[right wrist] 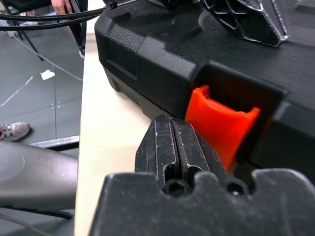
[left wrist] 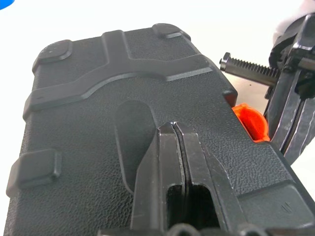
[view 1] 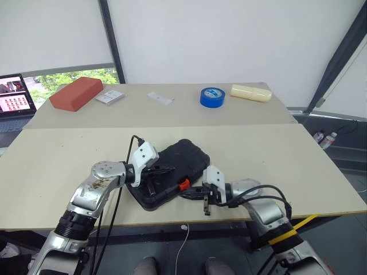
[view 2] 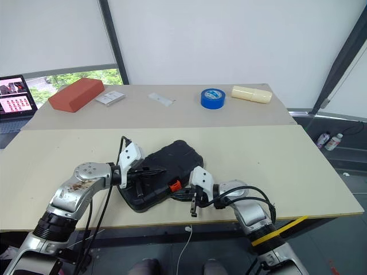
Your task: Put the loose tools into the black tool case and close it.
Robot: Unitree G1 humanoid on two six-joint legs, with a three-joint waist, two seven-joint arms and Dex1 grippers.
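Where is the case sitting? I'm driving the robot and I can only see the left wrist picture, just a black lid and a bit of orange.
Observer: The black tool case lies shut near the front edge of the table, between the two arms.
Operator: What's the orange bit?
Observer: That's the orange latch on the case's front edge. The right gripper, fingers shut, has its tip right beside it.
Operator: And my gripper?
Observer: The left gripper, shut too, rests on the lid.
Operator: Is anything else on the table?
Observer: Yes, at the far side: a red block, a blue tape roll and a cream-coloured tube.
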